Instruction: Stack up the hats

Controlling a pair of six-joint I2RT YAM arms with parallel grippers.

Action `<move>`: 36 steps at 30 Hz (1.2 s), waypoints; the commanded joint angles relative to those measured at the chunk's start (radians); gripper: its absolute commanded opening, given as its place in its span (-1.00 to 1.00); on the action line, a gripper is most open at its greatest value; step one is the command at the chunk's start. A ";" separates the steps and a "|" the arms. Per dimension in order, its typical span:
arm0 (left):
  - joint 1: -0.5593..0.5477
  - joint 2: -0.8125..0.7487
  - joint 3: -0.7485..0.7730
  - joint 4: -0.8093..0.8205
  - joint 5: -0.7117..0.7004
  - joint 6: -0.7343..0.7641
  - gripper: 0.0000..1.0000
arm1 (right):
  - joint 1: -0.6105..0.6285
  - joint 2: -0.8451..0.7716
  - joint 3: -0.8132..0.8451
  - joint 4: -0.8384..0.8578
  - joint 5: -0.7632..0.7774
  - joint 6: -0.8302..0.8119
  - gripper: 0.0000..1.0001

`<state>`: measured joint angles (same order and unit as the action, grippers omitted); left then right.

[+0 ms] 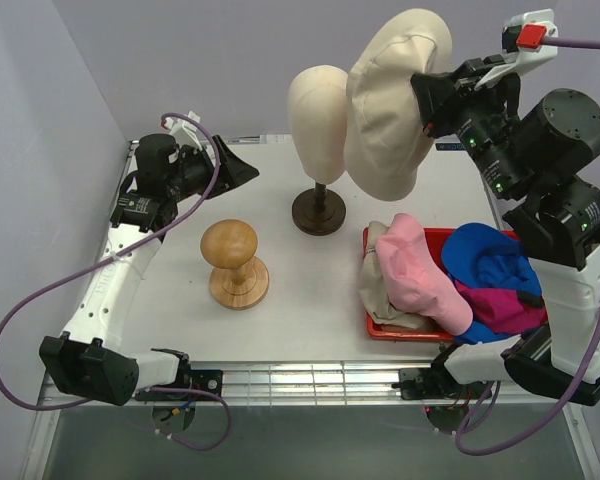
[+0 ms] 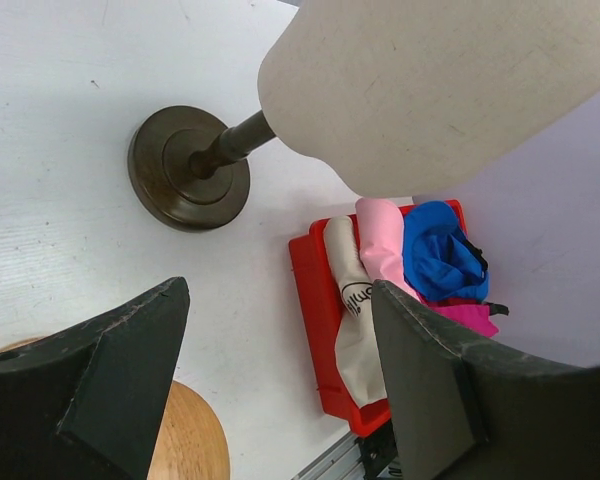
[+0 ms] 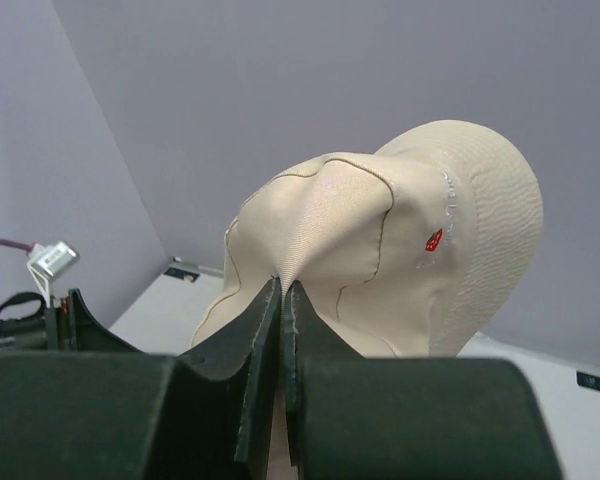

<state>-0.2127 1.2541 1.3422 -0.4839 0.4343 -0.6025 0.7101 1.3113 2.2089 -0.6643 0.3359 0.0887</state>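
The left gripper (image 1: 242, 166) has its jaws spread wide with nothing between them. Bare table (image 1: 170, 300) lies open ahead of them, and the wooden hat block (image 1: 234, 262) sits off to their near side. Past their tips stands the mannequin head (image 1: 317, 110). The right gripper (image 3: 282, 290) pinches a fold of the beige bucket hat (image 1: 385, 110), raised close beside that head, crown bulging, brim ring-stitched. Below those jaws, the red tray (image 1: 400, 333) holds the pink hat (image 1: 420, 270), blue cap (image 1: 485, 255) and magenta cap (image 1: 505, 305) in a heap.
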 commanded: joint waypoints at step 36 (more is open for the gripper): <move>-0.004 0.077 0.112 0.142 -0.045 -0.108 0.67 | -0.107 0.330 -0.057 0.543 -0.147 -0.040 -0.84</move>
<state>-0.2127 1.3205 1.4105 -0.3843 0.3988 -0.6819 0.6193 1.6321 2.1452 -0.1810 0.2138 0.0303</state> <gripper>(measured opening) 0.835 0.081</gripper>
